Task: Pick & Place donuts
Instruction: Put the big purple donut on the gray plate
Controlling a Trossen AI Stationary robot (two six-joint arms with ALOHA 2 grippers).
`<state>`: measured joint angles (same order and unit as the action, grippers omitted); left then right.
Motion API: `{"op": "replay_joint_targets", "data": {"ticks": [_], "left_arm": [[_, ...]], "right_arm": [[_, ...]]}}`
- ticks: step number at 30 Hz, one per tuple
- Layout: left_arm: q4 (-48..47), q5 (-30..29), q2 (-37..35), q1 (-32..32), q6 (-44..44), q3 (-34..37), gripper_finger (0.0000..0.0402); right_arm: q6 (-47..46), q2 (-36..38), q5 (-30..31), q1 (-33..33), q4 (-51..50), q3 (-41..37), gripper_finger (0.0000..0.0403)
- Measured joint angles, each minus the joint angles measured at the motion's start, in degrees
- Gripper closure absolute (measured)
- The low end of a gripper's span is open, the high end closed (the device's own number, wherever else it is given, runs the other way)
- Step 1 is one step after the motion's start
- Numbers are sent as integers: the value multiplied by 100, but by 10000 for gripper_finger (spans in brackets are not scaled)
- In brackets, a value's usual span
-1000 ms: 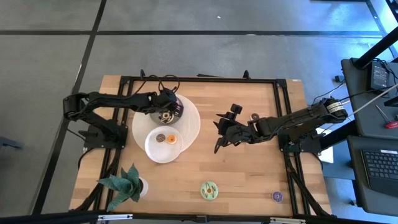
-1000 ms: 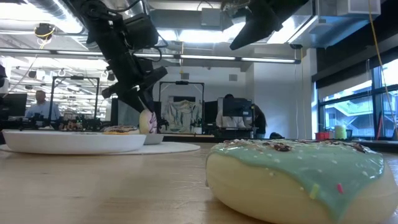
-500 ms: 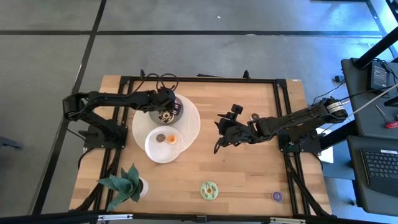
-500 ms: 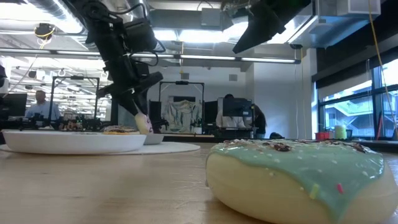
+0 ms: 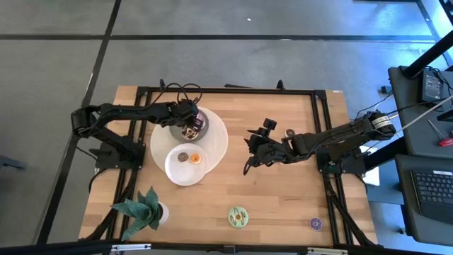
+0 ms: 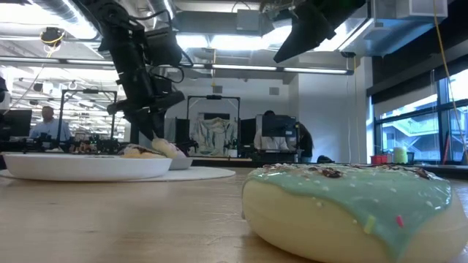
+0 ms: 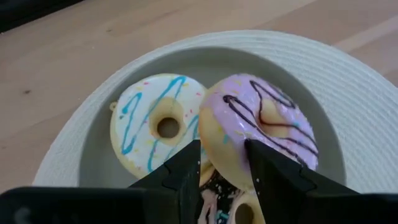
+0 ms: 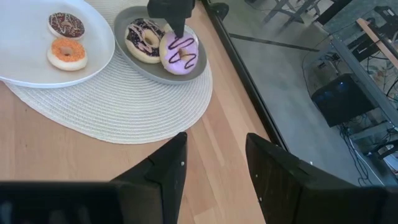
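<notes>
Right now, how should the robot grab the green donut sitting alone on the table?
Probably from straight above. The green donut lies flat on bare wood, so one finger could drop into its hole and the other outside the ring, pinching one side. The right gripper, hovering open, looks nearer.

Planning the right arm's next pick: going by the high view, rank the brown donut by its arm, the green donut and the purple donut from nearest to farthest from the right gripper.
1. Brown donut: just beyond the right gripper, beside its arm.
2. Green donut: at the table's near edge, middle.
3. Purple donut: at the near right corner.
</notes>
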<state>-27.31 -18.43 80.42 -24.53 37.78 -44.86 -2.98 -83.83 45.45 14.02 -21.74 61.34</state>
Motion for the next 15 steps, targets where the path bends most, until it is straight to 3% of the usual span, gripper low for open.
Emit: {"op": "replay_joint_targets", "data": {"ticks": [15], "left_arm": [[46,-2,0,-39,-32,0,236]], "right_arm": [[-2,0,0,-2,2,0,237]]}}
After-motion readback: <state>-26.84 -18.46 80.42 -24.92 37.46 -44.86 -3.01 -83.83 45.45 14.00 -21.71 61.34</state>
